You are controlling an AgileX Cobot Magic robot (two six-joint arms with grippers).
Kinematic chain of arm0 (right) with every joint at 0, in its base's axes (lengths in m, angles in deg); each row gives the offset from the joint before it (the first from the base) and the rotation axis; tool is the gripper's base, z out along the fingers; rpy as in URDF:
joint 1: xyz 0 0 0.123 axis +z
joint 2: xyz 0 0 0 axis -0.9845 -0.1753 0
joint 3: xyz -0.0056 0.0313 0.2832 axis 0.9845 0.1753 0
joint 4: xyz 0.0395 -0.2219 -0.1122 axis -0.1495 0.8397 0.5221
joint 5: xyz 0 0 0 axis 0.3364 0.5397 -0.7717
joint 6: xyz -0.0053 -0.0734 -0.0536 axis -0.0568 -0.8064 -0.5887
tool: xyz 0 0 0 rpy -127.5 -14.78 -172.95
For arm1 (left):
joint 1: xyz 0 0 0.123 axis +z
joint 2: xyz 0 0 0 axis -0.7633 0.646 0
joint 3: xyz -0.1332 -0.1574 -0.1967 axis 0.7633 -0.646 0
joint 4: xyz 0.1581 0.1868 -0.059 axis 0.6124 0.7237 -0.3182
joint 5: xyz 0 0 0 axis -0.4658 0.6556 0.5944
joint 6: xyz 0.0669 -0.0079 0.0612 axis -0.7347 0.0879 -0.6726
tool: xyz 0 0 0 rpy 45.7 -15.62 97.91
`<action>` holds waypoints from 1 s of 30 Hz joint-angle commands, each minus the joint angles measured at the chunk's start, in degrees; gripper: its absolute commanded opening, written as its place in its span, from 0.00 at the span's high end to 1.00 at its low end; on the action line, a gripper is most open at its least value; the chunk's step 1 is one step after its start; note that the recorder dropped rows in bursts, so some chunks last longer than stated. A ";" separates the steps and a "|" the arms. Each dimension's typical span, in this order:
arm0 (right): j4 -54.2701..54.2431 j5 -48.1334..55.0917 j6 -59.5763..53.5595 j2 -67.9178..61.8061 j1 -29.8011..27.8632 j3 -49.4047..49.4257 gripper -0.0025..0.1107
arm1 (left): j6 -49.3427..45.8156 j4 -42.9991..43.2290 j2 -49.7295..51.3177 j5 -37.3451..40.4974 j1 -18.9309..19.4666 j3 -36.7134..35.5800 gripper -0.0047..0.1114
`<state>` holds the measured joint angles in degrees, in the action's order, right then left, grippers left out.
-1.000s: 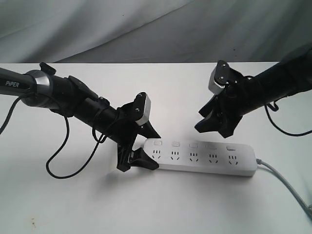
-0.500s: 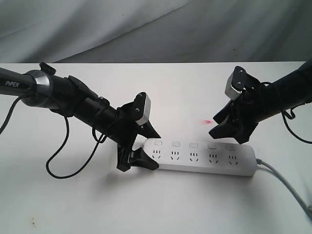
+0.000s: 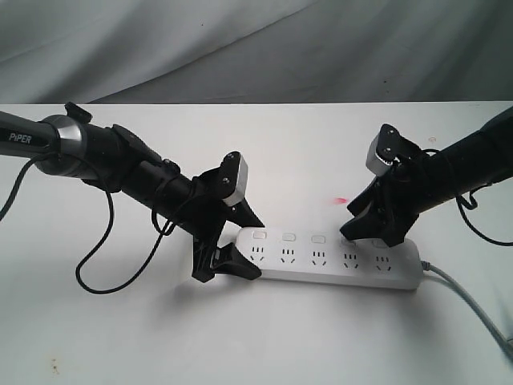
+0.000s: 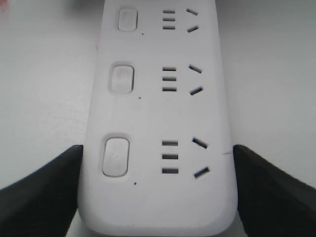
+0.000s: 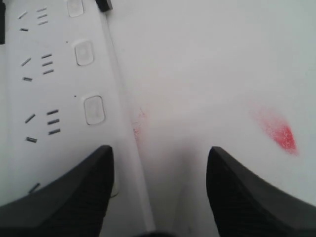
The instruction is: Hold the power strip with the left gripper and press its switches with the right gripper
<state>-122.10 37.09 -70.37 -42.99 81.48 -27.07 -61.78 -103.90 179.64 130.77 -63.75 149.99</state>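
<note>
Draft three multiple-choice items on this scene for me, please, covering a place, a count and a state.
1. Where does the left gripper hold the power strip?
A. At the end away from the cord
B. At the middle
C. At the cord end

2. How many sockets does the power strip show?
A. Three
B. Five
C. Seven

3. How are the right gripper fingers set?
A. Closed on a switch
B. Closed on the cord
C. Apart, holding nothing

Answers:
1 A, its fingers flank the cordless end.
2 B, the exterior view shows five in a row.
3 C, the right wrist view shows a wide gap between them.
</note>
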 commanded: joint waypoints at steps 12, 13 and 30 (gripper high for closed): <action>5.02 -2.18 1.43 -2.44 -0.27 0.30 0.52 | -0.28 -0.27 0.09 0.22 -0.20 0.46 0.96; 5.65 -2.50 1.66 -2.44 -0.27 0.30 0.52 | -0.28 -0.27 0.09 0.22 -0.20 0.46 0.96; -1.36 2.95 -1.94 5.08 -3.93 0.30 0.52 | -0.28 -0.27 0.09 0.22 -0.20 0.46 0.96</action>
<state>-122.17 37.55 -70.44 -39.33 79.13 -26.94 -61.78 -103.90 179.64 130.77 -63.75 149.99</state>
